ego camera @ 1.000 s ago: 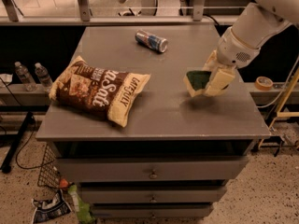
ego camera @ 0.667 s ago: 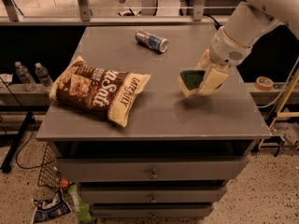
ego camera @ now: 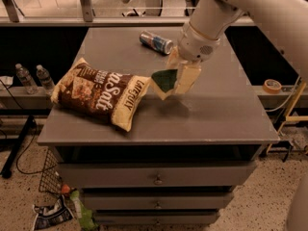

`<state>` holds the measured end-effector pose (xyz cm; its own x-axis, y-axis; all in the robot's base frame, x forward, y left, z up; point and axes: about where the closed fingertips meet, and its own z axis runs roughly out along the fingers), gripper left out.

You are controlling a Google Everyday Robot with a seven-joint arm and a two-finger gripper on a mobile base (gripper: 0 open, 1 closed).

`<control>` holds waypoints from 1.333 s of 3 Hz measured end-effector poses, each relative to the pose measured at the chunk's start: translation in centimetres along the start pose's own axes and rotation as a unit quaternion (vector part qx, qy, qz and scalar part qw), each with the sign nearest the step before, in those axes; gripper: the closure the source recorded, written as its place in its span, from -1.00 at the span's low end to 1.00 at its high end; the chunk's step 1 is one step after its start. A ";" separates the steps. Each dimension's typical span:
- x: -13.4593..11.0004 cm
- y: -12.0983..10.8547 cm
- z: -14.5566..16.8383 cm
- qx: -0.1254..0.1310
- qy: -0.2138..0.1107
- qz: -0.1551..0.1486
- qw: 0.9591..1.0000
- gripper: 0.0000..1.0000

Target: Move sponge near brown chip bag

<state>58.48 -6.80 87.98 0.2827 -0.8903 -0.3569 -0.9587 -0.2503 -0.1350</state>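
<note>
One second ago your tool (ego camera: 178,78) was well apart from the brown chip bag (ego camera: 96,91). Now, clamped on the sponge (ego camera: 164,80), it hangs just beside the bag above the bench (ego camera: 231,114); you likely only need to lower and release.

Matt grey table (ego camera: 231,114); glossy crinkled brown chip bag (ego camera: 96,93); shiny metal can (ego camera: 156,41); smooth cream plastic gripper (ego camera: 177,83), frame centre, pinching the rough-topped foam sponge (ego camera: 163,80).

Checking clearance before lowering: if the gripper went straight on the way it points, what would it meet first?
Probably the bare tabletop beside the brown chip bag; the gripper, shut on the sponge, points down.
</note>
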 end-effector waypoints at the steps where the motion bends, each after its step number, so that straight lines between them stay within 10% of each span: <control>1: -3.0 0.4 1.9 -0.036 -0.012 -0.047 0.998 1.00; 2: -4.7 1.2 3.0 -0.059 -0.022 -0.071 0.995 1.00; 4: -5.0 0.5 3.4 -0.048 -0.025 -0.071 0.996 0.17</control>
<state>56.68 -1.23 86.55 0.4148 -0.8240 -0.3861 -0.9067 -0.4101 -0.0989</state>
